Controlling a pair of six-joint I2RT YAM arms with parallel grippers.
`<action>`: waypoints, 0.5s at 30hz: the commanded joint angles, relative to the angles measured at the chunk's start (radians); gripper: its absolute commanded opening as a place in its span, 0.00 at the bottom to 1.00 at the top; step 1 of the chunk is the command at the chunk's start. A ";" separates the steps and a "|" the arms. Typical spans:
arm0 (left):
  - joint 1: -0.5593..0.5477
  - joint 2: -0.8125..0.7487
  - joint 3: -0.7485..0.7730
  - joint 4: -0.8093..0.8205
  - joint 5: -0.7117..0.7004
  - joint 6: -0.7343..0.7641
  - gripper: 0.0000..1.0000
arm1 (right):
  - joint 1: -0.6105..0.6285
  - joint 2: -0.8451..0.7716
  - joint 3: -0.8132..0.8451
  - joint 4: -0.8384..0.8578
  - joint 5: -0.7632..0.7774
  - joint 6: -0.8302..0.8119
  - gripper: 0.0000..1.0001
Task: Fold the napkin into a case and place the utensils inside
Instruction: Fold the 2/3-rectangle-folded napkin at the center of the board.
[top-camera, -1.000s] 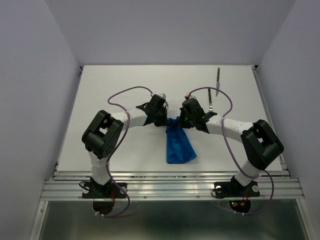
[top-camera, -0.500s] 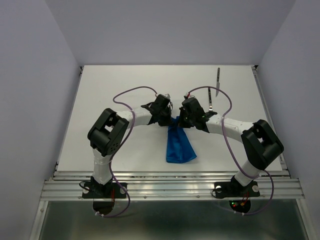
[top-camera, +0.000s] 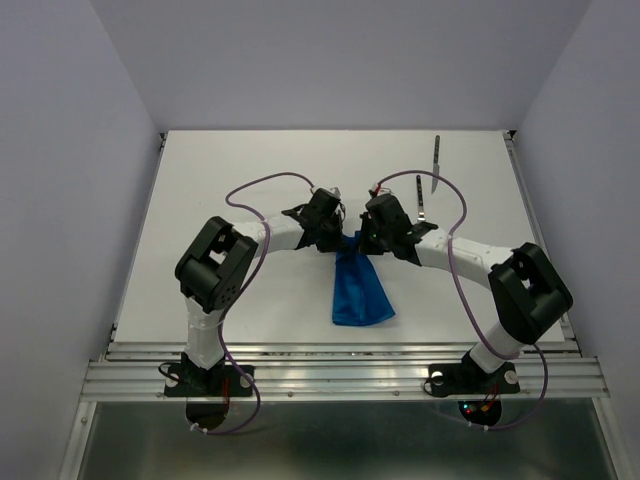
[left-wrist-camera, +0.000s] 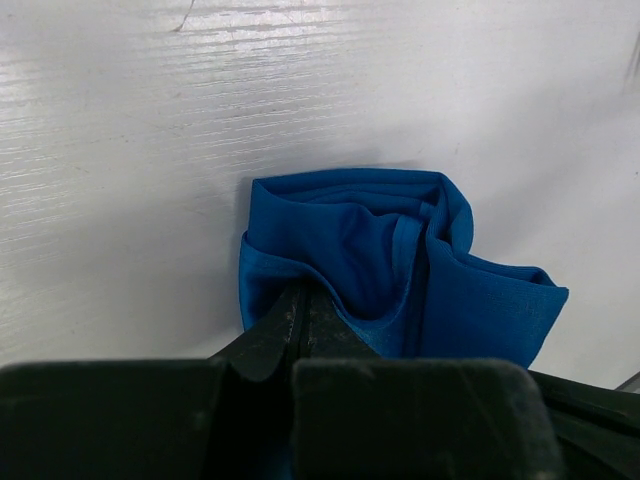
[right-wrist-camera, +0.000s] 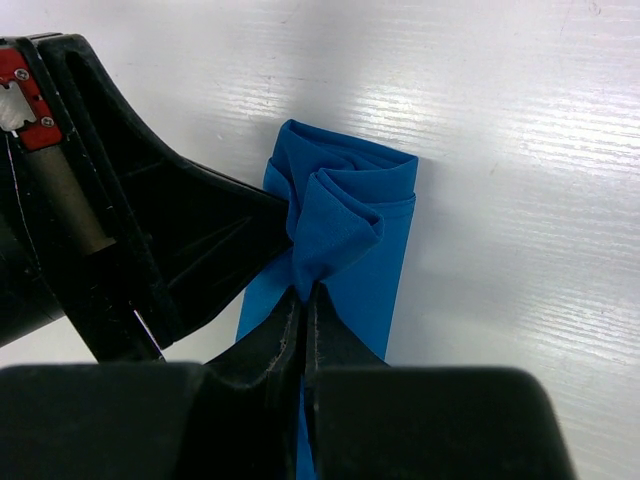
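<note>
Moved: I saw the left gripper (left-wrist-camera: 303, 303) had shifted slightly beside the right gripper (right-wrist-camera: 305, 295).
Grip: both pinched shut on the napkin (top-camera: 360, 292), at its far end, mid-table.
Progress: I judged the case unfinished; the fork (top-camera: 421, 200) and knife (top-camera: 436, 165) lay close together, untouched.
Texture: soft blue cloth, narrow, bunched; slim rigid metal.

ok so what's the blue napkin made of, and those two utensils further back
Napkin: soft thin fabric, matte with a faint sheen; it creases and bunches in loose folds. Knife and fork: probably metal, slim and grey, too small to be sure.
</note>
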 joint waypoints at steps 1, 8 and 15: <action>-0.005 -0.039 0.027 0.010 0.003 0.006 0.00 | 0.002 -0.033 0.026 0.013 -0.008 -0.029 0.01; -0.005 -0.055 0.035 0.014 0.017 -0.005 0.00 | 0.002 -0.015 0.040 0.004 -0.020 -0.041 0.01; -0.003 -0.119 0.006 0.014 -0.007 0.016 0.00 | 0.002 -0.005 0.028 0.002 -0.036 -0.044 0.01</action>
